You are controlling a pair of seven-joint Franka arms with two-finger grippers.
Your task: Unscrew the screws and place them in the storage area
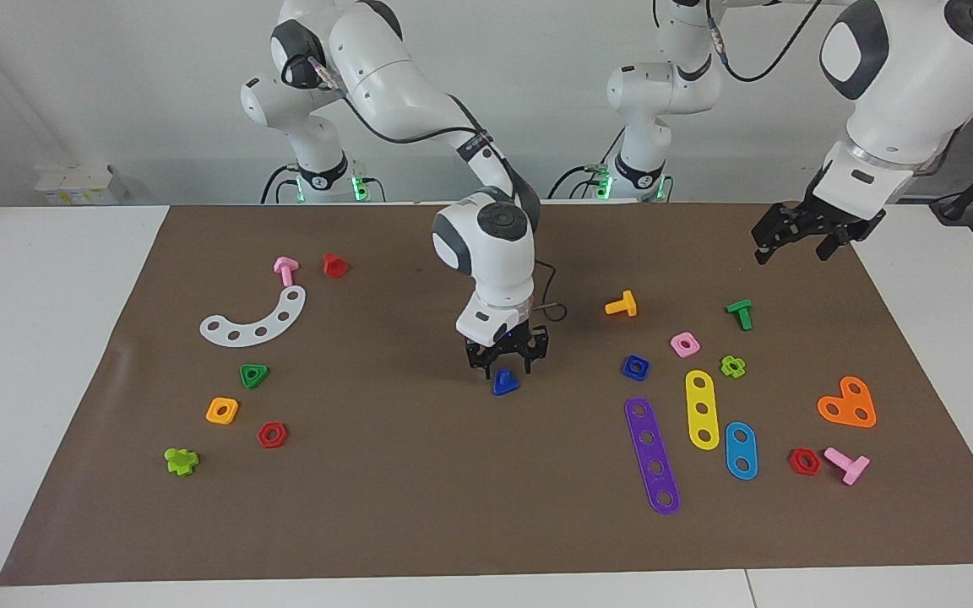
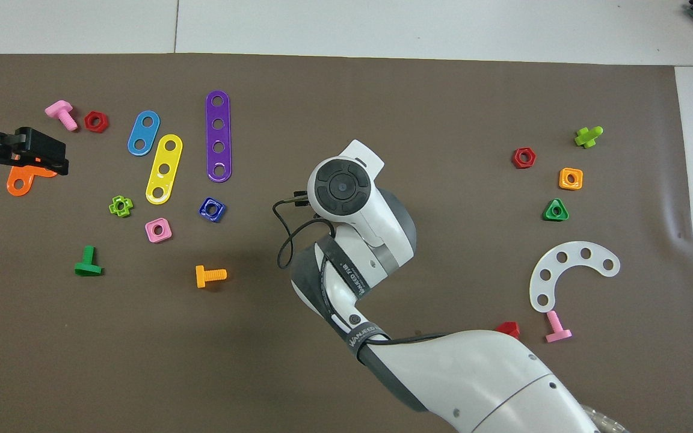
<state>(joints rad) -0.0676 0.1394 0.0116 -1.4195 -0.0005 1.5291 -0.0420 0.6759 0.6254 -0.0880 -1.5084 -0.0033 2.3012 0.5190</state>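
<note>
- We judge the step in hand to be the pickup of the blue bolt [image 1: 504, 382], which lies on the brown mat near the middle of the counter [image 1: 47, 355], well apart from the blue nut [image 1: 635, 367] that sits toward the left arm's end.
- To do it well, we would keep the right gripper [image 1: 505, 368] centred over the triangular head, come straight down, and close on 2 flat sides, not on a corner, so the bolt does not squirt out.
- The right gripper's fingers stand partly apart, 1 to each side, just above the bolt; we cannot tell whether they touch it, and nothing is held.
- From overhead, the right arm hides the bolt.
- The left gripper [image 1: 797, 236] waits over the mat's edge, fingers wide and empty.
</note>
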